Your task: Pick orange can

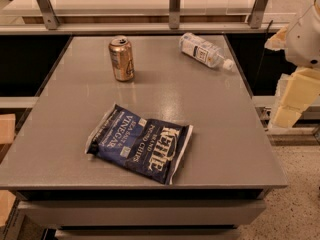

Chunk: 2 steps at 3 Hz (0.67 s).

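The orange can (121,58) stands upright on the grey table (210,134), at the back left. It has a copper-gold body and a silver pull-tab top. My gripper (294,100) is at the right edge of the view, beyond the table's right side and far from the can. It hangs below the white arm (305,34) and holds nothing that I can see.
A clear plastic bottle with a white label (205,50) lies on its side at the back right. A dark blue chip bag (140,143) lies flat near the front middle. A railing with metal posts (174,6) runs behind the table.
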Tool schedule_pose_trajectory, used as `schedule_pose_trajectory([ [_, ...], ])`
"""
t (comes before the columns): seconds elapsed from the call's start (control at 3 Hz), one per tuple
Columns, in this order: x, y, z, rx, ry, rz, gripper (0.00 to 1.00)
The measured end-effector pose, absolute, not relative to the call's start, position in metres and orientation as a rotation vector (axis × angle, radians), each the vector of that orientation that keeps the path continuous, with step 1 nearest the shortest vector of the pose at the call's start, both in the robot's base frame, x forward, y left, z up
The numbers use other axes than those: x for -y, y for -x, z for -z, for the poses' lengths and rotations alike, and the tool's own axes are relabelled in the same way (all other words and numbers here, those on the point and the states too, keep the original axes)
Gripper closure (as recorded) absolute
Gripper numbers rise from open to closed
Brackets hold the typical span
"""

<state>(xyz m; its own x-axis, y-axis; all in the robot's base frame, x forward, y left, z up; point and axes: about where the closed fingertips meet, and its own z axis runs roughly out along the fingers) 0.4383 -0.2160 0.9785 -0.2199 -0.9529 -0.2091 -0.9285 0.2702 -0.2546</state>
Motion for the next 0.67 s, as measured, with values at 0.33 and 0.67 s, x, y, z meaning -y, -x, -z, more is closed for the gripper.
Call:
schedule_pose_trajectory([
  [0.33, 0.2160, -0.4383, -0.9786, -2.225, 1.720, 0.107, 0.00],
  [0.67, 0.2153, -0.4391, -0.9832, -2.220, 1.690, 0.119, 0.00],
])
